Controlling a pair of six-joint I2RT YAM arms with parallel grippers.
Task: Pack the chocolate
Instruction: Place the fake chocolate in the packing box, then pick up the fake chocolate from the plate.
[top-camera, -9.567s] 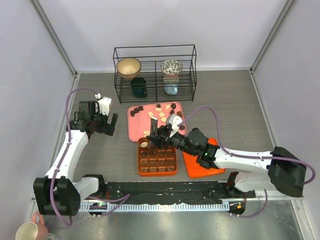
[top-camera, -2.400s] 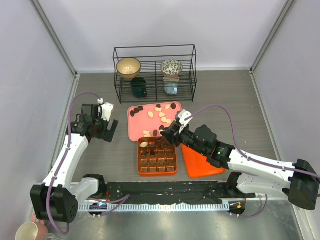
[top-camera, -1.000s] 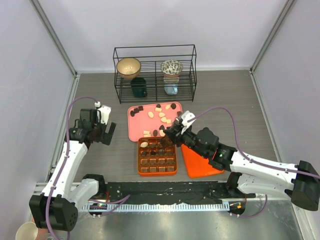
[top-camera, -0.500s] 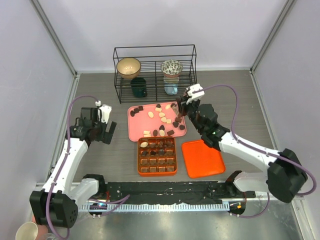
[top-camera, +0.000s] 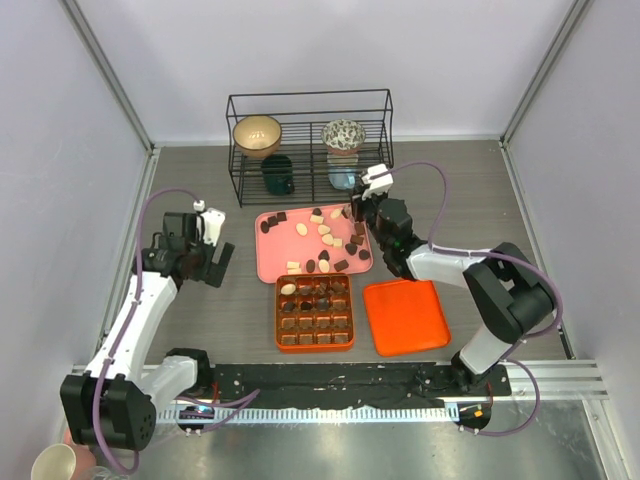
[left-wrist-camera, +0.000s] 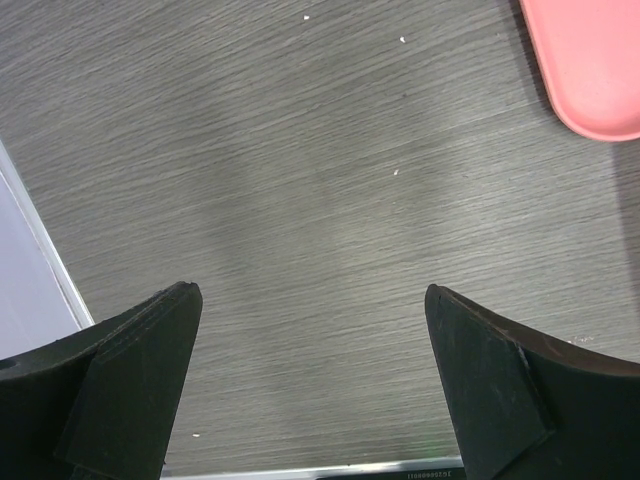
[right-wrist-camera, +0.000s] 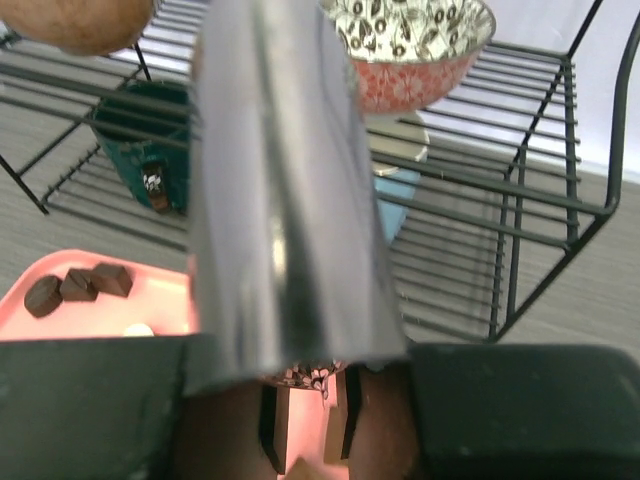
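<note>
Several chocolate pieces (top-camera: 325, 235), dark, tan and cream, lie on the pink tray (top-camera: 280, 255). More pieces (top-camera: 310, 291) fill the far rows of the orange gridded box (top-camera: 279, 315). My right gripper (top-camera: 357, 215) hangs over the tray's far right corner. In the right wrist view it (right-wrist-camera: 300, 400) is shut on a silver metal tool (right-wrist-camera: 285, 200), whose tip is hidden. Dark pieces (right-wrist-camera: 80, 287) show on the tray to the left. My left gripper (top-camera: 215, 262) is open and empty over bare table, left of the tray (left-wrist-camera: 590, 70).
An orange lid (top-camera: 405, 315) lies right of the box. A black wire rack (top-camera: 310, 145) at the back holds two bowls and two mugs, and it stands close ahead in the right wrist view (right-wrist-camera: 520, 200). Grey walls bound both sides.
My right gripper has moved from over the orange box back to the pink tray's far right corner. The box holds more pieces than at first. The left arm has barely moved.
</note>
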